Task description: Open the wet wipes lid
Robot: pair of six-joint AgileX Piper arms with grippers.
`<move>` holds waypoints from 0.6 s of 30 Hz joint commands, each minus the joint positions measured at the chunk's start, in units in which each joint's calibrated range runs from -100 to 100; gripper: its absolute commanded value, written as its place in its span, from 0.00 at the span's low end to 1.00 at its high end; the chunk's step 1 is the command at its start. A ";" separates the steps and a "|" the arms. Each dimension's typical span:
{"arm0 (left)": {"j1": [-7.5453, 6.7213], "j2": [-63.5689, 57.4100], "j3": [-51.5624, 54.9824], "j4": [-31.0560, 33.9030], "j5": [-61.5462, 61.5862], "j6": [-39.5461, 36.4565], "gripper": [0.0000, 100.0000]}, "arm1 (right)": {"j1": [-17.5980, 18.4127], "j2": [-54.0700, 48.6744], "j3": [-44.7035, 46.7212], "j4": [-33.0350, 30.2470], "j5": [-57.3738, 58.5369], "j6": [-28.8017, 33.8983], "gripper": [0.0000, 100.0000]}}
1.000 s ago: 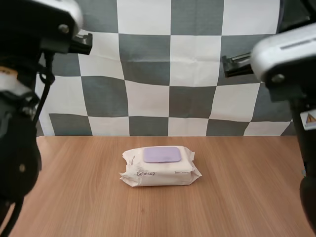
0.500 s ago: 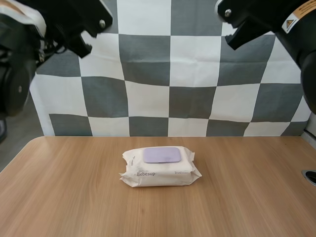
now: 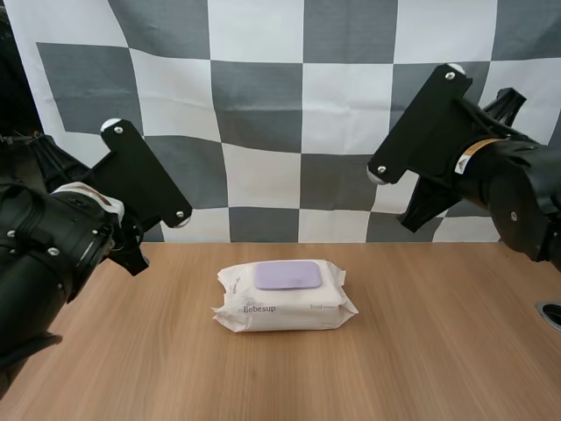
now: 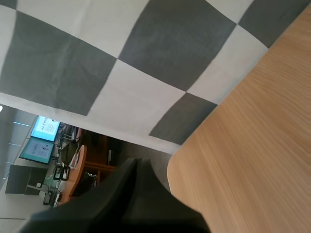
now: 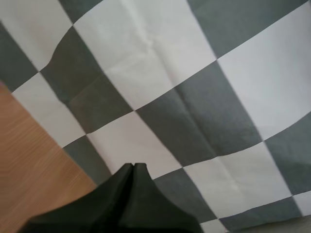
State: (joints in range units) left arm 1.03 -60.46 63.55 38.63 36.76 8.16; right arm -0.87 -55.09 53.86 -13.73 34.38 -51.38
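The white wet wipes pack (image 3: 283, 296) lies flat at the middle of the wooden table (image 3: 421, 360). Its purple lid (image 3: 287, 274) sits on top, closed flat. My left arm (image 3: 79, 228) hangs over the table's left side and my right arm (image 3: 473, 167) is raised at the right, both well away from the pack. In the left wrist view my left gripper (image 4: 136, 163) is shut, its fingers one dark wedge over the table's (image 4: 252, 145) far corner. In the right wrist view my right gripper (image 5: 133, 166) is shut too, and a strip of table (image 5: 29, 160) shows beside it.
A small round fitting (image 3: 550, 314) sits at the table's right edge. Bare wood surrounds the pack on all sides.
Both arms have swung away from the camera and down, and now stand at either side of the pack. The pack and its lid have not moved.
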 commanded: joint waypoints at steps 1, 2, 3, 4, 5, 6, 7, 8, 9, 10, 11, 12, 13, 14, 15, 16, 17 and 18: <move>0.05 1.52 0.04 -21.12 -0.96 3.96 0.00 | 0.02 0.01 0.01 1.87 22.96 -1.55 0.00; 0.05 1.87 0.04 -23.02 -1.69 3.96 0.00 | 0.02 0.01 0.01 2.23 22.97 -1.55 0.00; 0.05 2.70 0.04 -25.19 -2.64 3.96 0.00 | 0.02 0.01 0.01 2.50 22.97 -1.55 0.00; 0.05 3.65 0.04 -27.61 -3.32 4.71 0.00 | 0.02 0.01 0.01 2.83 22.97 -1.55 0.00; 0.05 4.54 0.04 -29.99 -3.53 6.10 0.00 | 0.02 0.01 0.01 3.17 22.97 -1.55 0.00; 0.05 5.41 0.04 -33.47 -3.73 8.07 0.00 | 0.02 0.01 0.01 3.67 22.97 -1.55 0.00; 0.05 6.58 0.04 -37.27 -3.73 10.58 0.00 | 0.02 0.01 0.01 4.07 22.97 -1.55 0.00; 0.05 7.78 0.04 -40.73 -3.73 13.07 0.00 | 0.02 0.13 0.01 4.62 22.97 -2.05 0.00; 0.05 8.99 0.04 -45.15 -3.45 16.48 0.00 | 0.02 0.13 0.01 5.61 22.97 -3.29 0.00; 0.05 10.15 0.04 -49.44 -2.43 20.03 0.00 | 0.02 0.25 0.01 6.64 22.97 -4.52 0.00; 0.05 11.19 0.04 -53.30 -1.25 23.43 0.00 | 0.02 0.20 0.01 7.94 22.97 -6.00 0.00; 0.05 12.05 0.04 -55.98 -0.26 25.70 0.00 | 0.02 0.20 0.01 9.24 22.97 -7.13 0.00; 0.05 13.31 0.04 -59.30 1.04 28.29 0.00 | 0.02 0.20 0.01 10.36 22.97 -8.55 0.00; 0.05 14.17 0.04 -61.11 1.94 29.53 0.00 | 0.02 0.20 0.01 11.21 22.97 -9.24 0.00; 0.05 14.98 0.04 -62.55 2.50 30.39 0.00 | 0.02 0.20 0.01 11.47 22.97 -9.57 0.00; 0.05 15.95 0.04 -63.25 3.02 31.11 0.00 | 0.02 0.20 0.01 11.61 22.97 -9.81 0.00; 0.05 16.75 0.04 -64.10 3.17 31.58 0.00 | 0.02 0.20 0.01 11.49 23.13 -9.81 0.00; 0.05 17.07 0.04 -64.98 3.87 32.09 0.00 | 0.02 0.20 0.01 11.08 23.10 -9.81 0.00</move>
State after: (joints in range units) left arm 1.03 -44.15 63.55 6.94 39.86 29.89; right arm -0.87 -54.85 53.86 -2.22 57.53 -61.05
